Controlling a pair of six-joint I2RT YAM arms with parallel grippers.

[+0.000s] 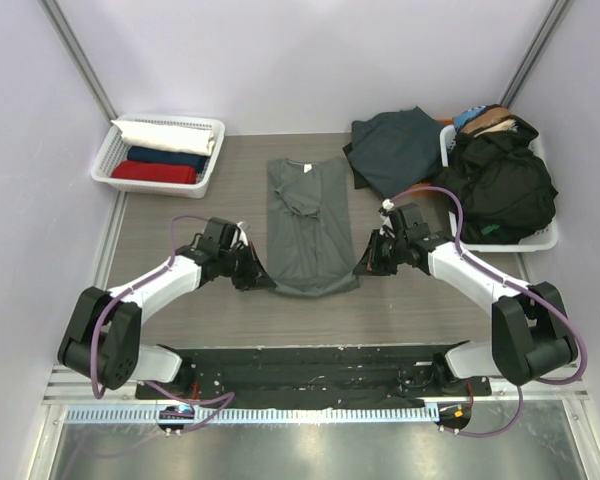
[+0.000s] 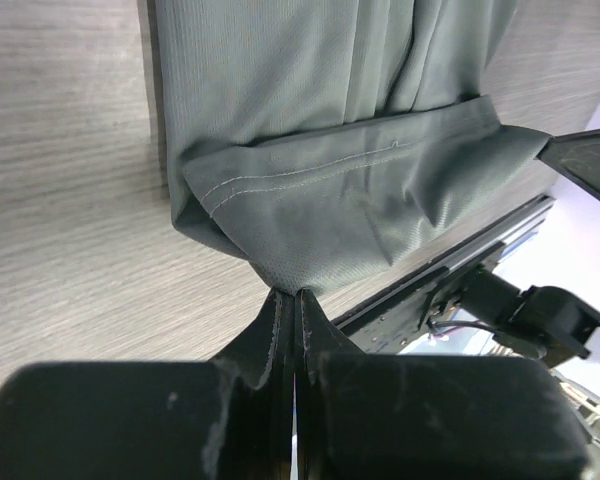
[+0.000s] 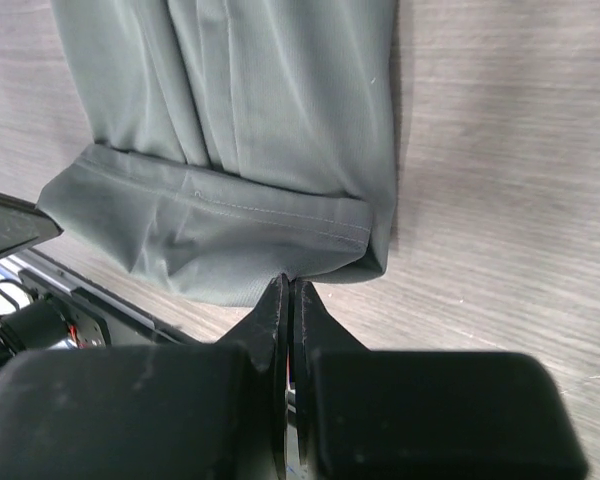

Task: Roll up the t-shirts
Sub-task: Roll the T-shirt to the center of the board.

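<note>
The left gripper (image 2: pixel 288 296) and the right gripper (image 3: pixel 285 282) are both pressed together, each pinching a near hem corner of the grey-green t-shirt (image 1: pixel 305 230) — soft, finely woven cotton, folded narrow, lying mid-table (image 1: pixel 230 160). Farther back, the black heap (image 1: pixel 500 185) in the right basket (image 1: pixel 540 240) is hard to tell apart — three rolled shirts (image 1: pixel 165 153) fill the left basket (image 1: pixel 105 165).

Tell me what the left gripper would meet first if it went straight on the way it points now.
The grey-green t-shirt: the left gripper is shut on its folded bottom edge, so more of that same cloth lies directly ahead. Beyond it, depth is unclear.
</note>
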